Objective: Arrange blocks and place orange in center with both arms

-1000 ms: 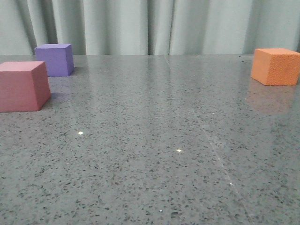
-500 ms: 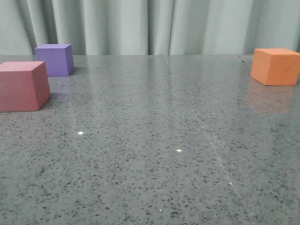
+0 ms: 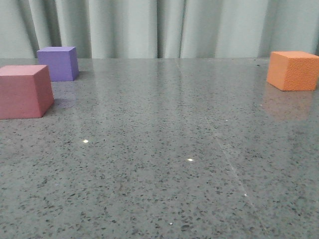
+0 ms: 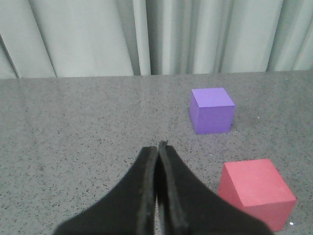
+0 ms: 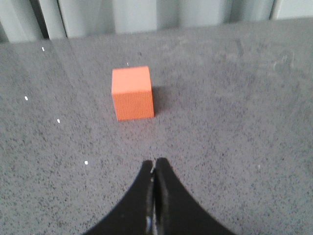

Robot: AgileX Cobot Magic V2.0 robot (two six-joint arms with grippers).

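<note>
While both grippers sit clenched on nothing, the orange (image 3: 293,70) waits at the front view's right edge, straight ahead of the right gripper (image 5: 154,169), pink (image 3: 25,91) and purple (image 3: 59,63) far left near the left gripper (image 4: 157,152).

The pink cube (image 3: 24,92) and orange cube (image 3: 294,70) are cropped by frame edges.

This looks like a robot test room, not a home: a smooth grey speckled table (image 3: 164,164) with a pale green curtain (image 3: 164,27) hung all along its 12 o'clock edge, and only three plain colored foam blocks (image 3: 25,91) on it.
</note>
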